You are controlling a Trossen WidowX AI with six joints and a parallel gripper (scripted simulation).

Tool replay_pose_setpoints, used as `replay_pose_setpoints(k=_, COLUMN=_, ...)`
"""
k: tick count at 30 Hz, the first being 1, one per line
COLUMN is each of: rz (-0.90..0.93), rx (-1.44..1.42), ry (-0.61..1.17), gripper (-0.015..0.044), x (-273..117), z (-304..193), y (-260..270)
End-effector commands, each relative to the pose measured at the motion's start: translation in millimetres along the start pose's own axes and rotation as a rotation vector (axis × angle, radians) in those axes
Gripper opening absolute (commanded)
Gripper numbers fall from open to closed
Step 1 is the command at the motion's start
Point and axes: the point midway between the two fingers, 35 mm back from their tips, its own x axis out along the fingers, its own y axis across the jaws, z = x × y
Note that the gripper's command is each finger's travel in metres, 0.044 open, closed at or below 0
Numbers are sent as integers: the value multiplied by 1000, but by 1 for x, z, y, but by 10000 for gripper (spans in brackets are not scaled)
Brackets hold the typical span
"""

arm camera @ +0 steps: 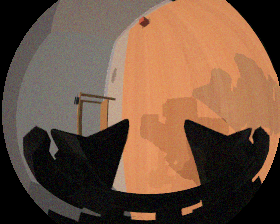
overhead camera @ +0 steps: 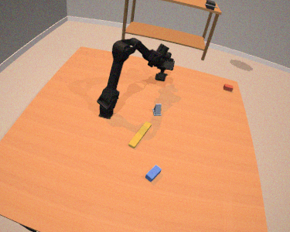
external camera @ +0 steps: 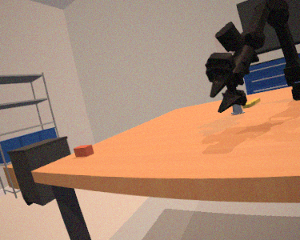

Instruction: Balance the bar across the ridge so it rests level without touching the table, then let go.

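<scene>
The yellow bar (overhead camera: 140, 134) (external camera: 252, 102) lies flat on the table, apart from the ridge. The small grey ridge (overhead camera: 158, 109) (external camera: 238, 110) stands on the table beyond the bar's far end in the top view; in the exterior view the gripper partly hides it. My gripper (overhead camera: 166, 72) (external camera: 217, 103) (arm camera: 157, 123) is open, with nothing between its fingers. It is raised above the table, on the side of the ridge away from the bar. Neither the bar nor the ridge shows in the wrist view.
A blue block (overhead camera: 153, 173) lies on the table (overhead camera: 67, 170) nearer the top camera than the bar. A red block (overhead camera: 228, 87) (external camera: 84, 150) (arm camera: 144, 21) lies near a table corner, far from the ridge. A wooden shelf (overhead camera: 165, 35) stands beyond the table.
</scene>
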Motion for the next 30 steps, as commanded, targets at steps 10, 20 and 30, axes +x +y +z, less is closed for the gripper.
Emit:
replay_pose_setpoints(k=10, rz=-172, rx=-284, ry=-40, gripper=315, x=-22, z=67, y=-51)
replay_pose_setpoints(k=20, rz=-315, rx=-479, ry=-14, gripper=315, x=-46, z=109, y=-96)
replay_pose_setpoints(k=30, rz=-442, rx=-651, ry=57, gripper=315, x=-77, z=140, y=-140)
